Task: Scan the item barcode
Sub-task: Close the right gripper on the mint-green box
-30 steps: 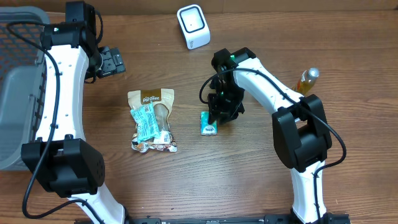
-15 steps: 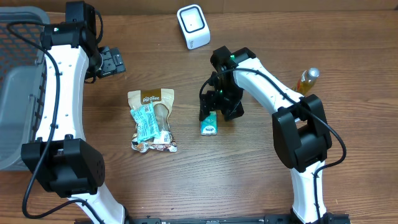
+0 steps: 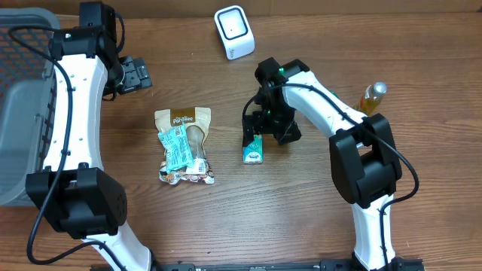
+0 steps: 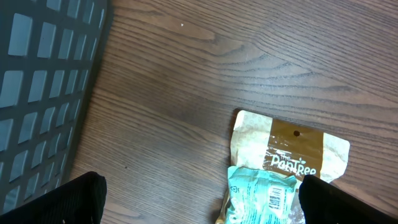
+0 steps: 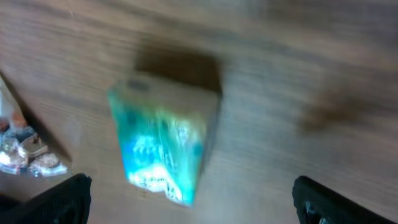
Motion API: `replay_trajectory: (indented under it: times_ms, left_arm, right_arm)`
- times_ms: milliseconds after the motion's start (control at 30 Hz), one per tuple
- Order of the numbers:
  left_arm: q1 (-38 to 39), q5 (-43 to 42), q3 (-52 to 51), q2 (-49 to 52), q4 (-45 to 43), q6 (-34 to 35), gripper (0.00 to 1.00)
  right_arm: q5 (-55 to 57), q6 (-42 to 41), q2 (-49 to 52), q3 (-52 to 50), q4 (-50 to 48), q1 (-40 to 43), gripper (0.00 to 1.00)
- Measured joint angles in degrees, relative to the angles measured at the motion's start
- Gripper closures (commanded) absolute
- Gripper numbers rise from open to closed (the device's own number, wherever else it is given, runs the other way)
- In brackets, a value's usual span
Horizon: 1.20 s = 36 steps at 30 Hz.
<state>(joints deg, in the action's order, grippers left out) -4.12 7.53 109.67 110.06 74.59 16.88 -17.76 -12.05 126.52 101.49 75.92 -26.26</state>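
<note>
I'm working over a wooden table (image 3: pixel 301 218), and the biggest thing on it is the grey basket (image 3: pixel 22 113) along the left edge of the overhead frame. My left gripper (image 3: pixel 134 75) sits in the upper left beside that basket, jaws spread wide with nothing between them. My right gripper (image 3: pixel 269 135) hangs just right of centre, also spread wide and holding nothing. Left of centre lies a tan snack pouch (image 3: pixel 197 135) with a teal wrapper (image 3: pixel 175 147) resting on top of it. A white scanner (image 3: pixel 234 31) stands at the top centre, and a small bottle (image 3: pixel 371 98) stands at the right, behind my right arm. The item I take to be the one to scan, a little teal box (image 3: pixel 254 150), lies on the wood at the centre of the frame, just below the right gripper's left finger and well apart from the scanner. The right wrist view is blurred, so I can't find a barcode on it. I judge the box light and fairly stiff, thin card that would dent if I squeezed hard, with a glossy print that may slip. I would close on its two long sides near the middle, gently, leaving the broad faces and ends bare for the scanner.
</note>
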Motion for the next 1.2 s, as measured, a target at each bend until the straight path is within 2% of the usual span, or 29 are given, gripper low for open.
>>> replay_trajectory:
  times_ms: [133,200,267,300,367,500,567,633,800,1200]
  left_arm:
    - [0.0,0.0,0.0,0.0,0.0,0.0,0.00]
    - [0.0,0.0,0.0,0.0,0.0,0.0,0.01]
    - [0.0,0.0,0.0,0.0,0.0,0.0,0.00]
    - [0.0,0.0,0.0,0.0,0.0,0.0,0.00]
    - [0.0,0.0,0.0,0.0,0.0,0.0,0.01]
    - [0.0,0.0,0.0,0.0,0.0,0.0,0.00]
    - [0.0,0.0,0.0,0.0,0.0,0.0,0.00]
    - [0.0,0.0,0.0,0.0,0.0,0.0,0.00]
    - [0.0,0.0,0.0,0.0,0.0,0.0,0.00]
    - [0.0,0.0,0.0,0.0,0.0,0.0,0.00]
  right_arm:
    - [0.1,0.1,-1.5,2.2,0.6,1.2,0.13]
    - [0.6,0.0,-4.1,2.2,1.7,1.8,0.27]
    - [1.0,-0.2,-6.8,2.7,3.2,1.9,0.32]
    - [1.2,-0.1,-7.4,2.7,3.3,1.9,0.29]
    - [1.2,0.0,-7.6,2.5,1.1,1.9,0.00]
    - [0.7,0.0,-7.6,-0.9,-4.0,1.9,0.00]
    - [0.2,0.1,-7.6,-1.9,-4.9,1.9,0.12]
    - [-0.1,0.0,-7.6,-2.6,-5.2,1.9,0.37]
    - [0.0,0.1,-7.6,-4.5,-6.1,1.9,0.59]
    - [-0.7,-3.8,-7.6,-15.5,-16.8,1.9,0.59]
